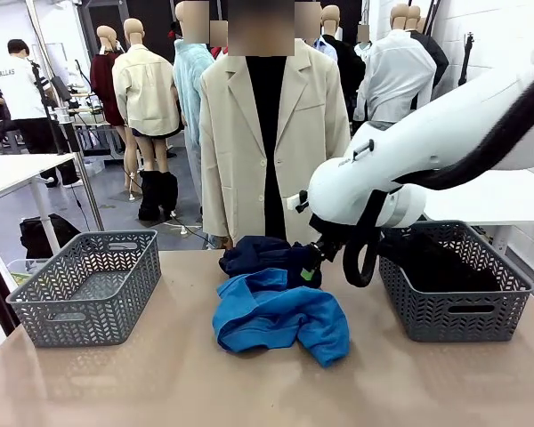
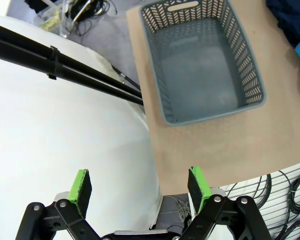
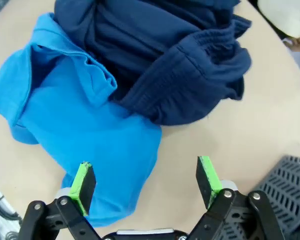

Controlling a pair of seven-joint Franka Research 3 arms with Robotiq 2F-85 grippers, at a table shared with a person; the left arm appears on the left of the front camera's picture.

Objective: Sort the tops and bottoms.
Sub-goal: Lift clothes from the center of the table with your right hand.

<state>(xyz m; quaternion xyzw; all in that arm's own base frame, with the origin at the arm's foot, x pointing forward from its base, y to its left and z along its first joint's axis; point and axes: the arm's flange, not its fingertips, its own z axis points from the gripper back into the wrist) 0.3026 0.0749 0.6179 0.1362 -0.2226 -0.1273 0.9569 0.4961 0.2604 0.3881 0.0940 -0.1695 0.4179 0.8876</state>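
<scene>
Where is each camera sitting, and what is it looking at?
Front view: sits between the arms, looks across the table at the person; the right arm comes in from the right.
Left wrist view: rides the left wrist, looks down at the empty grey basket; the open left gripper shows at the bottom.
Right wrist view: rides the right wrist, looks down at the blue top and navy bottoms; the open right gripper shows below.
Shared: front and right wrist views both show the blue top.

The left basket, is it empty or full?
Empty. The left basket shows a bare grey floor, with no clothes inside.
</scene>
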